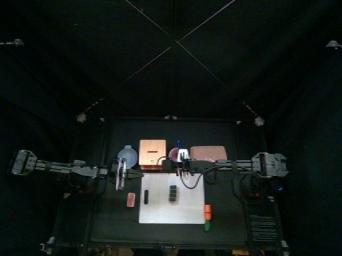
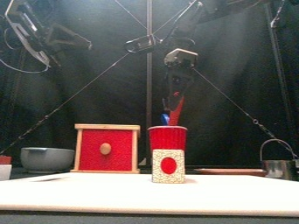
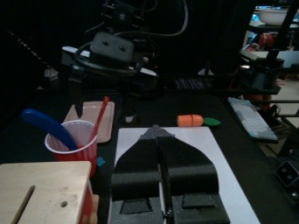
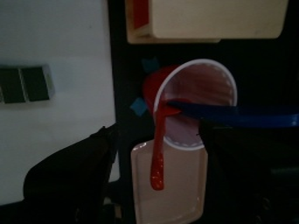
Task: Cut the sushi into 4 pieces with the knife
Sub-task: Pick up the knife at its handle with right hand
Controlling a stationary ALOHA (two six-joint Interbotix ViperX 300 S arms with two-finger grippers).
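right tool [image 3: 104,112] straddles slim red knife [image 4: 156,166] in round cup [image 2: 167,137]

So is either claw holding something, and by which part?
Nothing yet. The right gripper is open astride the red knife standing in the red cup, without gripping it; the left gripper is shut, empty.

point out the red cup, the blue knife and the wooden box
red cup [image 2: 167,137], front view, middle of its red wall
blue knife [image 4: 239,115], right wrist view, its blue length across the cup's mouth
wooden box [image 2: 91,144], front view, its red drawer front
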